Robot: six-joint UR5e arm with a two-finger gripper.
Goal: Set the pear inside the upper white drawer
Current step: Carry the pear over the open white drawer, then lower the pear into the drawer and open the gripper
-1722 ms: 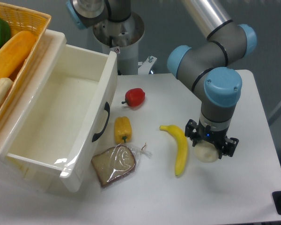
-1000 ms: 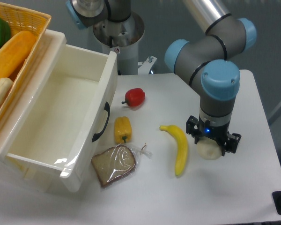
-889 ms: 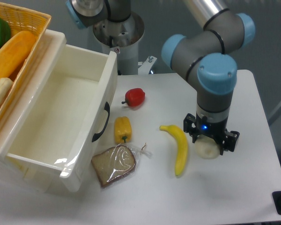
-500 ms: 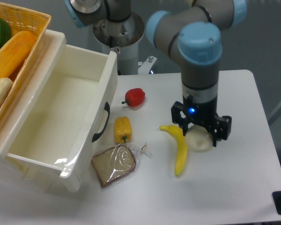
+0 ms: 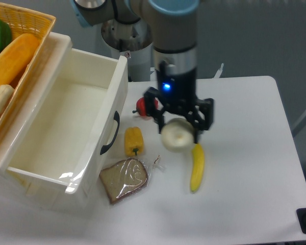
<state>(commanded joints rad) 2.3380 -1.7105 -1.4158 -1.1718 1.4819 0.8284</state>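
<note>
The black two-finger gripper (image 5: pixel 177 137) pinches the pale, round pear (image 5: pixel 176 137) by its sides above mid-table; smooth, firm, bruisable, so a central hold seems safest.

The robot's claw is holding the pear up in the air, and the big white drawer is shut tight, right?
Not quite. The gripper does hold the pear up above the table, but the white drawer is not shut. The camera view shows it pulled wide open, with nothing visible inside and its black handle facing the table.
</note>
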